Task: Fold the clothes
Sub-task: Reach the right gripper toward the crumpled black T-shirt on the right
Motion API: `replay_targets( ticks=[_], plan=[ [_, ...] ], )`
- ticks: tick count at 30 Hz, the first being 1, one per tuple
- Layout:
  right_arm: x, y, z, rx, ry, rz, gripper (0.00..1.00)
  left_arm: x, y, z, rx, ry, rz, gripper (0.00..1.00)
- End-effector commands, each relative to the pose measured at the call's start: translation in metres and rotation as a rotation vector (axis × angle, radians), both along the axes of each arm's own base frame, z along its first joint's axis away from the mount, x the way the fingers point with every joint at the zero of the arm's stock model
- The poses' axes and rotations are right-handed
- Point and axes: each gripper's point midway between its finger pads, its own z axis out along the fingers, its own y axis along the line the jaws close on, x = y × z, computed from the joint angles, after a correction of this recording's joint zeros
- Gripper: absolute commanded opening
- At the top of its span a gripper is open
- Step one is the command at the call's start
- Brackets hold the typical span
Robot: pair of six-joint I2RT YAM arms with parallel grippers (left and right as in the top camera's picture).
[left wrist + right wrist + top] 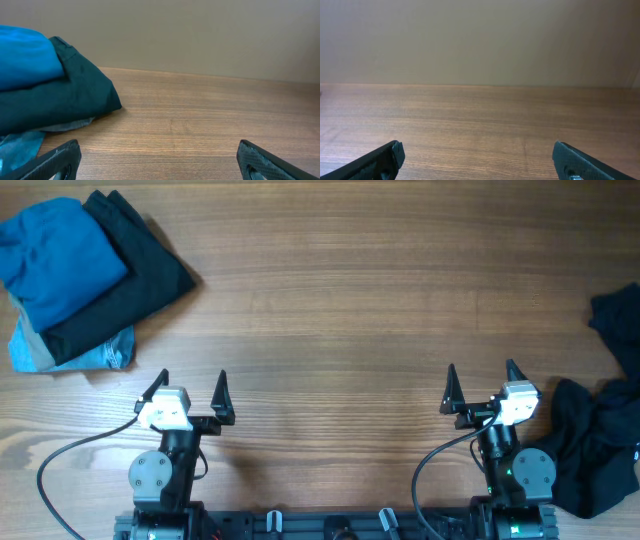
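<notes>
The left pincer (pixel 192 380) is spread wide and holds nothing. Ahead of it and off to its left sits a pile of folded clothes (pixel 120 280), blue on top. The right pincer (pixel 481 372) is spread wide too, and is empty. Just to its right a heap of dark clothes (pixel 600 450) lies crumpled on the wooden table (pixel 340 310).
</notes>
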Motion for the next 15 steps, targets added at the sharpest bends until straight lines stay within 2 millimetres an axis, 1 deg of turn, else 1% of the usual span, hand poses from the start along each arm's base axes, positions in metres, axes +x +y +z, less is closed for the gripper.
replay_targets(
  ticks=[1, 15],
  plan=[
    [-0.0006, 0.0017, 0.0019, -0.010, -0.010, 0.012, 1.00, -0.0005, -0.0037, -0.0015, 0.015, 0.000, -0.021, 1.00],
    [-0.0006, 0.0017, 0.0021, -0.011, -0.011, 0.012, 1.00, -0.0004, -0.0037, -0.0004, 0.015, -0.004, -0.021, 1.00]
  ],
)
